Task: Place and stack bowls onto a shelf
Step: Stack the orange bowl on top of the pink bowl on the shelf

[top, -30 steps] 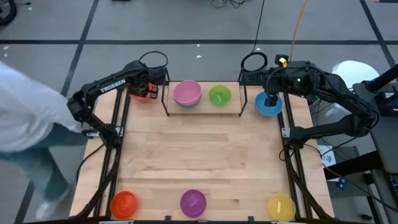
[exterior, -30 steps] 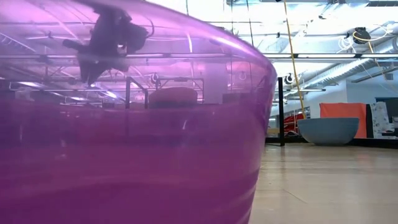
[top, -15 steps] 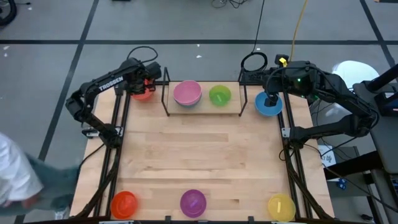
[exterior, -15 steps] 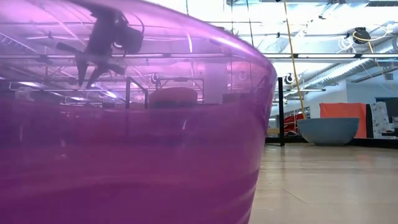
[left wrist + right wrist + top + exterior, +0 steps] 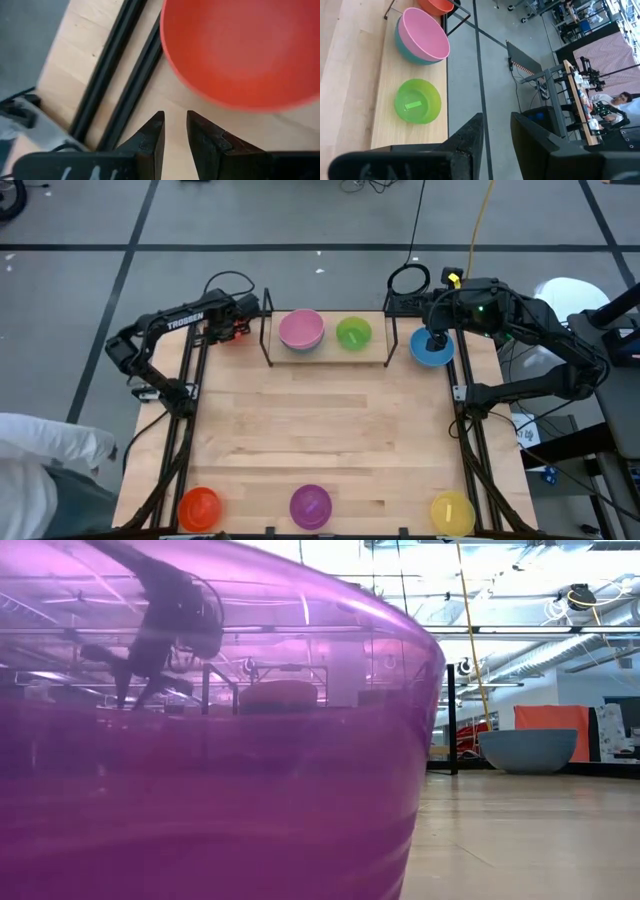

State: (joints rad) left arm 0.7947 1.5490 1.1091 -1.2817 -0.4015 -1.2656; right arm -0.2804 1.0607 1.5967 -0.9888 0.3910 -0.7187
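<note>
Left gripper (image 5: pixel 238 327): at the table's far left corner, just outside the shelf's left uprights, above the red bowl. In the left wrist view the two dark fingers (image 5: pixel 152 140) sit close together with a thin gap, nothing between them; tips just short of the bowl rim.
Left arm writing: white "TROSSEN" lettering along the forearm, readable in the high view.
Red round plastic bowl (image 5: pixel 240 50): on the wooden tabletop (image 5: pixel 320 430) by the black frame rails, beside the left end of the shelf. Not held.
Right gripper (image 5: pixel 437 338): over the blue bowl at the far right. Right wrist view shows its fingers (image 5: pixel 470 135) parted by a narrow gap, gripping nothing.
Blue round plastic bowl (image 5: pixel 430 350): on the table, just right of the shelf's right end.
Shelf, low light-wood board with thin black rod uprights (image 5: pixel 375 350): along the far edge, centre.
Pink round plastic bowl (image 5: pixel 300 329): on the shelf, left of centre, nested in a teal bowl (image 5: pixel 405 45) under it.
Green round plastic bowl (image 5: pixel 353 333): on the shelf, right of the pink one, near but apart.
Orange round plastic bowl (image 5: pixel 198 507): near edge, left.
Purple translucent plastic bowl (image 5: pixel 310 505): near edge, centre; fills most of the low view.
Yellow round plastic bowl (image 5: pixel 452 512): near edge, right.
Person (image 5: pixel 40 475): white sleeve off the table's left side.
</note>
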